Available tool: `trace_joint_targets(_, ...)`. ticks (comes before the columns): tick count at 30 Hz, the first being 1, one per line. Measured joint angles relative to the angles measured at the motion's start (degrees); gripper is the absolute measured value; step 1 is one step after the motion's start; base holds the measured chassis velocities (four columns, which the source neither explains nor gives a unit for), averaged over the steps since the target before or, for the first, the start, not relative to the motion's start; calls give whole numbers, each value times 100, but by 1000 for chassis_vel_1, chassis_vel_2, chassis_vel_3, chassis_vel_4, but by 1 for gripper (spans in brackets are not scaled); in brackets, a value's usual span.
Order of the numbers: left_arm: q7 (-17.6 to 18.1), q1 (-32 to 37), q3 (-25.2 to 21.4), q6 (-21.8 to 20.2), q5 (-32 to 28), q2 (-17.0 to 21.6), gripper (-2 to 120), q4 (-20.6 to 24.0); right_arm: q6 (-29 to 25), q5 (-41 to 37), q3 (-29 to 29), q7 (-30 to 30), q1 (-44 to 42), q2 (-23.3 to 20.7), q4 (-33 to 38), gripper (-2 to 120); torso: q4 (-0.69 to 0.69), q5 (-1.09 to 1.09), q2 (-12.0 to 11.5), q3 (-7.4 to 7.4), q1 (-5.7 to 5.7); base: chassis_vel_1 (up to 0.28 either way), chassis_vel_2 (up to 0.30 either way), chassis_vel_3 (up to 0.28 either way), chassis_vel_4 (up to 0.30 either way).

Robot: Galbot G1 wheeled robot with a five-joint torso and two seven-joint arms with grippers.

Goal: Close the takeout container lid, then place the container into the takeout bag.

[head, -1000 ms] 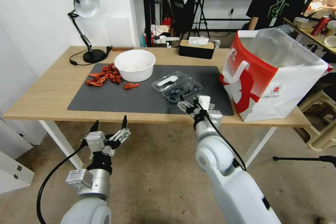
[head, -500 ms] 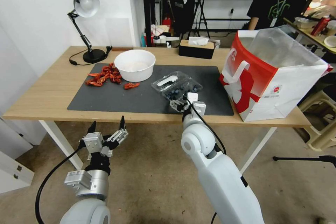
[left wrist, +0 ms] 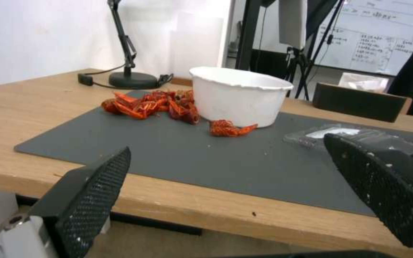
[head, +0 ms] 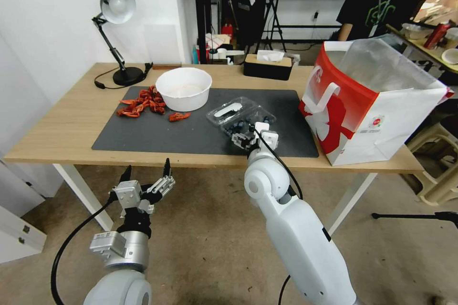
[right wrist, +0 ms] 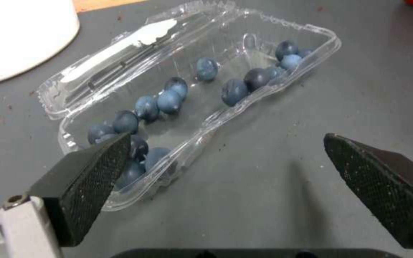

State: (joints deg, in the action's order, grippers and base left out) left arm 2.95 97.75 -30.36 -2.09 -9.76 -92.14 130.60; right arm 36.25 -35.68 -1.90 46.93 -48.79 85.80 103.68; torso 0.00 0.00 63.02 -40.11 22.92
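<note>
The small clear plastic hinged takeout container [head: 241, 119] w/ dark blueberries lies open on the dark grey rectangular mat [head: 152, 136], approx. in the middle of the light wooden table [head: 62, 124]; its clear lid [head: 228, 109] w/ white sticker label is folded back flat on the mat, on the side toward the round white bowl [head: 183, 88]; in the right wrist view the berries sit in the tray half [right wrist: 202, 96] and the lid half [right wrist: 120, 57] is beside it, label up. The right gripper [head: 250, 138] hangs just over the near edge of the container, fingers spread wide, holding nothing; in the right wrist view one black ribbed finger pad [right wrist: 89, 179] overlaps the near corner of the tray and the other is over bare mat; if the pad touches the plastic, I cannot tell. The left gripper [head: 147, 171] waits above table height in front of the table edge, well apart from the container, also wide open and empty. The large red-and-white paper takeout bag [head: 372, 105] w/ white flat handles and silvery lining stands upright and open at the table's right end, just beside the mat. Red crayfish shells [head: 143, 101] lie near the bowl; a black desk lamp [head: 117, 33] and a black tissue box [head: 268, 66] stand at the far side.
</note>
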Motion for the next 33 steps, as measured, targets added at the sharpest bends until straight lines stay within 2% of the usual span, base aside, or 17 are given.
trace_joint_targets(17, 19, -48, 15, 11, -12, 0, 100, -57, 385, -385, -128, 238, -6, -61, 163, 100, 0, 0, 0, 1, -1, 0, 0, 0, 0)
trace_joint_targets(33, 25, -77, 86, 37, -22, 0, 100, -96, 573, -896, -387, 328, -109, -450, 474, 100, 0, 1, 1, 1, -1, 0, 0, 0, 0)
